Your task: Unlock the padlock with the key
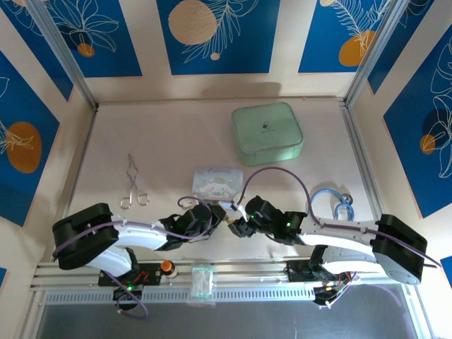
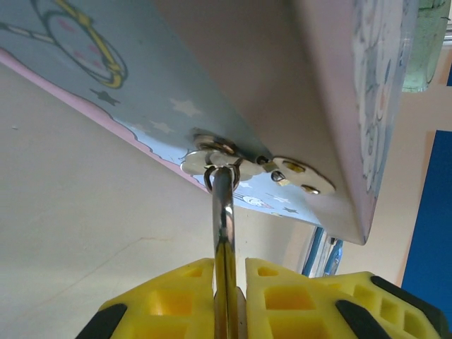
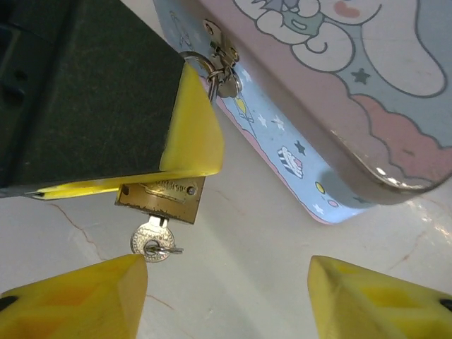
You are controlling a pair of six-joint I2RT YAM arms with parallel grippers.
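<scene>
The tilted brass padlock (image 3: 161, 200) has the silver key (image 3: 152, 243) in its keyhole.

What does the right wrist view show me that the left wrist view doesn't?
Right wrist: the padlock, its brass body with the key inserted in the bottom, and the open right end effector just below it.
Left wrist: the left end effector shut on the silver shackle, with a green box beyond.
Both: the cartoon tin and its hasp, which the shackle passes through.

Illegible engraving on the padlock (image 3: 159, 200)
</scene>
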